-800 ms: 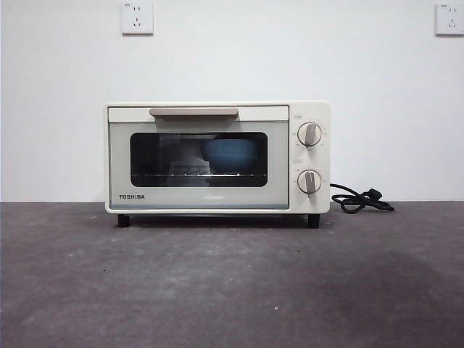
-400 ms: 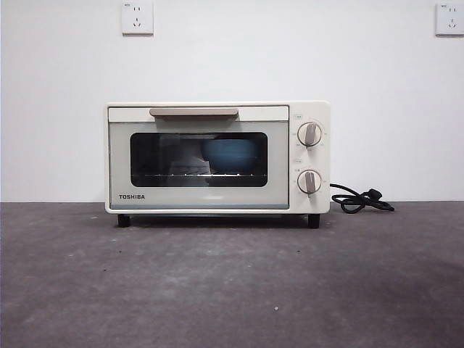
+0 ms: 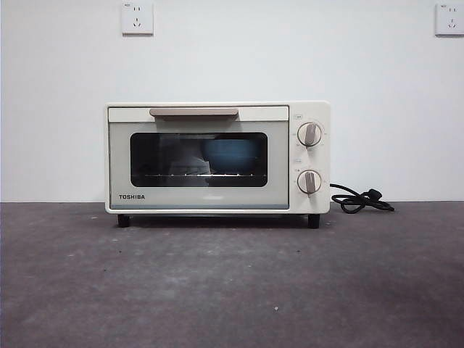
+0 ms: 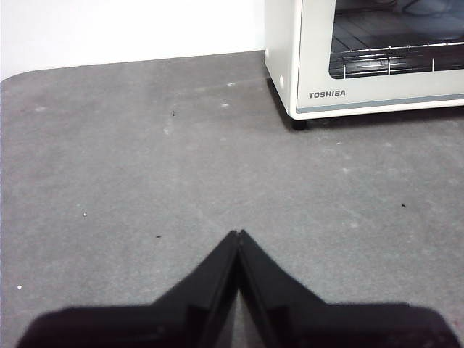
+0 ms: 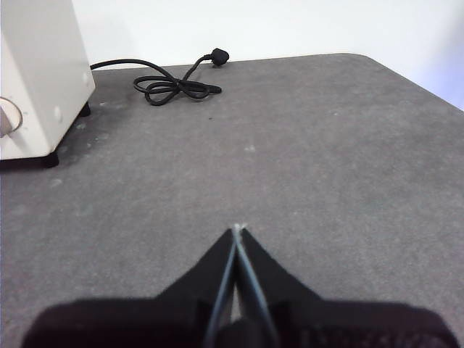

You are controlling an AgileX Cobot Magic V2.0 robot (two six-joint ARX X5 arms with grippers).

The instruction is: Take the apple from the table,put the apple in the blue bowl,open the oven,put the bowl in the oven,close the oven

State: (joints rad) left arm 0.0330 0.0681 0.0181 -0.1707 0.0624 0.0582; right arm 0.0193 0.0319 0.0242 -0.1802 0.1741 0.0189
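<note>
Blue bowl (image 3: pixel 230 154) sits behind the closed oven (image 3: pixel 217 156) door on the worktop (image 3: pixel 232 283); we judge it light, stiff, slippery, best taken by its rim. Left hand (image 4: pixel 238 233) and right hand (image 5: pixel 237 229) rest pinched together, empty.

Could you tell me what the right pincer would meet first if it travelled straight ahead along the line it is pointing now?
Probably nothing soon: the right pincer, shut, points over bare table. The oven and the black cord lie off to one side of that line, though depth is hard to judge.
</note>
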